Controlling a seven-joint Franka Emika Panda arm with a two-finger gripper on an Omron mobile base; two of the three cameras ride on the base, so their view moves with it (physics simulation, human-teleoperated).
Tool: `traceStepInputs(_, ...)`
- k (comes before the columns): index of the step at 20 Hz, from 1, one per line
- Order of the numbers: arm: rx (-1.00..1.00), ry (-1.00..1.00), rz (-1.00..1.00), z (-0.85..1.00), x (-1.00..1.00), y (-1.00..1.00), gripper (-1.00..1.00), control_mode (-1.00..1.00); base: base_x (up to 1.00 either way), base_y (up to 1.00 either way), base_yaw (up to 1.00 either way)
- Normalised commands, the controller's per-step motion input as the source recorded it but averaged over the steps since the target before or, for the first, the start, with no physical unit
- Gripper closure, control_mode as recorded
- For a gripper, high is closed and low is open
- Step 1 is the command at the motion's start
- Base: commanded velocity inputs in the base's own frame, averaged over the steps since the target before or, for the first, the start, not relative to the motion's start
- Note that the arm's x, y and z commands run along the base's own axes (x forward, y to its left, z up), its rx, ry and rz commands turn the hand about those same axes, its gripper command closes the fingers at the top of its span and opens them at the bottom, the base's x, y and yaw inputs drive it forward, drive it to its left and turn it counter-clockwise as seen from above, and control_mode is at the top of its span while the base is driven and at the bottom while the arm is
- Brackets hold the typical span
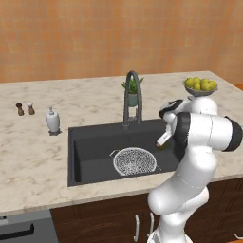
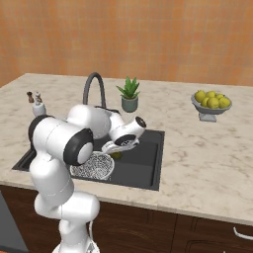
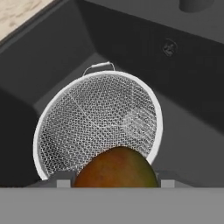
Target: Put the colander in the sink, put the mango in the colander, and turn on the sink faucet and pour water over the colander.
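You are looking at a pale marbled stone counter (image 1: 33, 161) that runs wide across the kitchen, backed by an orange-tan wall (image 1: 118, 33), with dark wood cabinet fronts (image 2: 197, 232) below the counter edge. Set into the counter is the sink (image 1: 90, 147), a dark charcoal basin, and the colander (image 1: 135, 161) already lies on its floor toward the front middle in the left base view. Behind the basin the sink faucet (image 1: 132, 97) stands upright with its arched spout over the back edge, and a small potted plant (image 2: 129, 95) sits just behind it. To the left of the sink you have a white soap dispenser (image 1: 52, 120) near the rim, and further left two small shakers (image 1: 24, 108) side by side. Well off to the right a footed bowl of yellow-green fruit (image 2: 211, 104) stands on the counter, apart from the work. The arm's own white links block much of the basin's right side in the left base view. The gripper (image 3: 114, 179) hangs above the sink, clasped on the mango (image 3: 116, 168), which sits between the fingertips with its brownish-orange side toward the hand camera; seen from there the fruit overlaps the near rim of the colander, held above it and not resting in the mesh.
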Motion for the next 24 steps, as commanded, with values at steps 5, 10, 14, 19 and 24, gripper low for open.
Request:
traceStepInputs(5, 0.0, 0.0, 0.0, -0.39, 0.1, 0.15, 1.0, -1.0, 0.0, 0.0, 0.0)
traceStepInputs(10, 0.0, 0.0, 0.0, -0.22, 0.21, 0.14, 1.0, -1.0, 0.0, 0.0, 0.0)
traceStepInputs(14, 0.0, 0.0, 0.0, -0.26, 0.14, 0.07, 1.0, -1.0, 0.0, 0.0, 0.0)
traceStepInputs(19, 0.0, 0.0, 0.0, -0.3, 0.06, 0.17, 1.0, -1.0, 0.0, 0.0, 0.0)
traceStepInputs(24, 0.0, 0.0, 0.0, -0.26, 0.21, 0.09, 1.0, -1.0, 0.0, 0.0, 0.0)
